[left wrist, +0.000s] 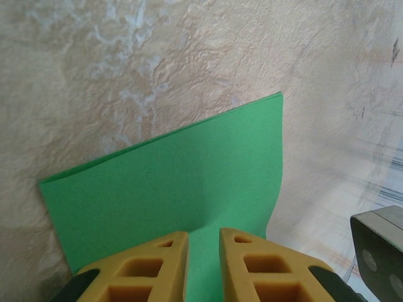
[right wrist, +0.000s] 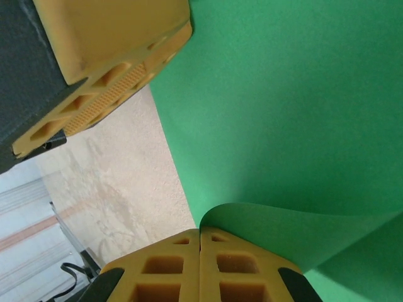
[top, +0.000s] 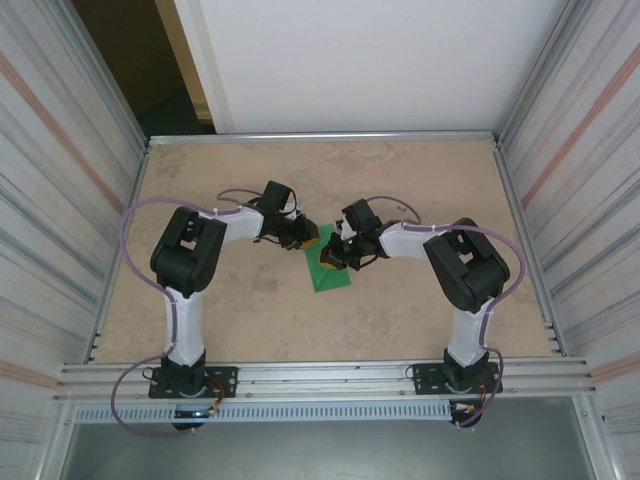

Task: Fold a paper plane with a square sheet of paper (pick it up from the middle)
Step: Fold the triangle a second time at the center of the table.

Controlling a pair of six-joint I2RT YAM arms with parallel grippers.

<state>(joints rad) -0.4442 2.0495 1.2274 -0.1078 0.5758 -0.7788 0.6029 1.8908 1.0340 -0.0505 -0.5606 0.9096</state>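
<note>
The square sheet of paper lies on the counter, bent over on itself so two layers show along one edge. Both arms meet over the sheet.

The right end effector is clenched tight on the sheet. A flap of green curls up out of its closed fingertips. It probably holds the flap like this so the sheet cannot slide while the fold is being made.

The left end effector sits low at the sheet's far left corner, just beside the right one. Its two fingers stand a little apart, with green showing in the gap. It looks ready to pinch or press the fold flat, but whether it touches the sheet cannot be told.

Both arms bend at the elbow, out to the sides of the sheet. Their forearms turn in toward the sheet, almost nose to nose, with the wrists tipped down at it.
</note>
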